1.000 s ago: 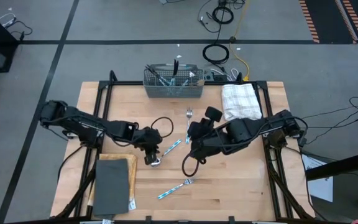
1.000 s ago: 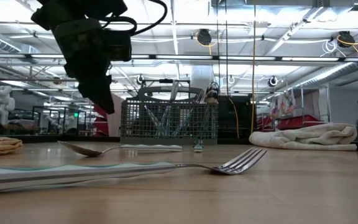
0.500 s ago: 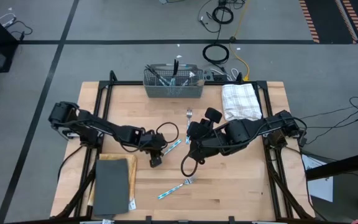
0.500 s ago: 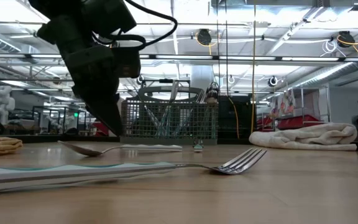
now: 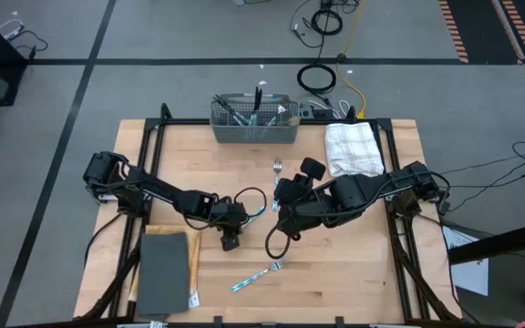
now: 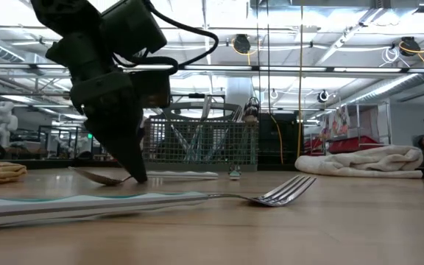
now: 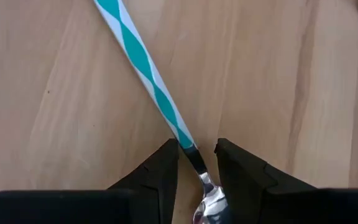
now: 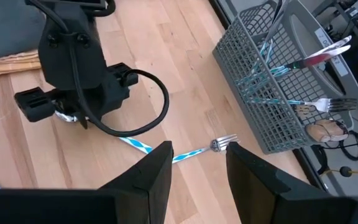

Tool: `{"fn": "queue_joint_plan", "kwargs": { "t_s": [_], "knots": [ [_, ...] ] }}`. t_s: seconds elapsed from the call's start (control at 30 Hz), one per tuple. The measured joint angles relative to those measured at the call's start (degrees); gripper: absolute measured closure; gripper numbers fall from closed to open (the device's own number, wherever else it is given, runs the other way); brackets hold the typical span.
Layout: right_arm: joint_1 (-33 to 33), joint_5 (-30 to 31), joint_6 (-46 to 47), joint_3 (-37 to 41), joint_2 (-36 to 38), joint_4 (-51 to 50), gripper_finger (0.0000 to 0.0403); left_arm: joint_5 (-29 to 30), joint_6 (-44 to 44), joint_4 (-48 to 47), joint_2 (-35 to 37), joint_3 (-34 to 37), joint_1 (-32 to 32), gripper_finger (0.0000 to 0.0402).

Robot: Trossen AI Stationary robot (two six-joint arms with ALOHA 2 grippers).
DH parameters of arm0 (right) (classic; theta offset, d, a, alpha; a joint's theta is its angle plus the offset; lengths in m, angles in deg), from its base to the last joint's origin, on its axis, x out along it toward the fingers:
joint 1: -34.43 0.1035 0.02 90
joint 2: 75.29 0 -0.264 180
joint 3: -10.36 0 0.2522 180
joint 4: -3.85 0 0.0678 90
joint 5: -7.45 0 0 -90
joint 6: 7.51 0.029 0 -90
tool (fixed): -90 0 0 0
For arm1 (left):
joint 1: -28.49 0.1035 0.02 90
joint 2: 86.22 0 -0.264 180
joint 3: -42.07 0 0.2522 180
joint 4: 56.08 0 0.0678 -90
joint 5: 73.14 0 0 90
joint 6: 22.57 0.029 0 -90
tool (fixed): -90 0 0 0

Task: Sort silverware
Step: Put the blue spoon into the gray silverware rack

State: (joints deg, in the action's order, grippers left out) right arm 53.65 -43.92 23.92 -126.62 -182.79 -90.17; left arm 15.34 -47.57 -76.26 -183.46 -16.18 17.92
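Note:
A spoon (image 7: 157, 87) with a turquoise-and-white striped handle lies flat on the wooden table. My left gripper (image 7: 197, 155) is low over it and open, one finger on each side of the spoon's thin metal neck (image 7: 197, 167), just behind the bowl. In the low view its fingertips (image 6: 136, 174) reach down to the tabletop beside the spoon's bowl (image 6: 96, 177). My right gripper (image 8: 199, 163) hangs open above the table's middle (image 5: 283, 196) with nothing between its fingers. One fork (image 5: 277, 168) lies near the basket and another fork (image 5: 257, 275) near the front edge.
A grey mesh basket (image 5: 253, 128) holding several pieces of silverware stands at the far edge. A folded white towel (image 5: 352, 148) lies at the far right. A dark grey pad (image 5: 164, 271) on a wooden board sits at the near left.
My left gripper has come down toward the table and a little toward its right edge, ending with its fingers astride the spoon's neck. The spoon has stayed where it was.

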Motion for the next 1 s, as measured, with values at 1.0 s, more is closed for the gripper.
{"fn": "queue_joint_plan", "kwargs": {
  "t_s": [1.0],
  "knots": [
    [0.02,6.89,-0.03,0.00,2.74,-9.80,0.0261,32.04,32.13,-51.82,1.63,-32.51,2.86,0.0401]
  ]
}}
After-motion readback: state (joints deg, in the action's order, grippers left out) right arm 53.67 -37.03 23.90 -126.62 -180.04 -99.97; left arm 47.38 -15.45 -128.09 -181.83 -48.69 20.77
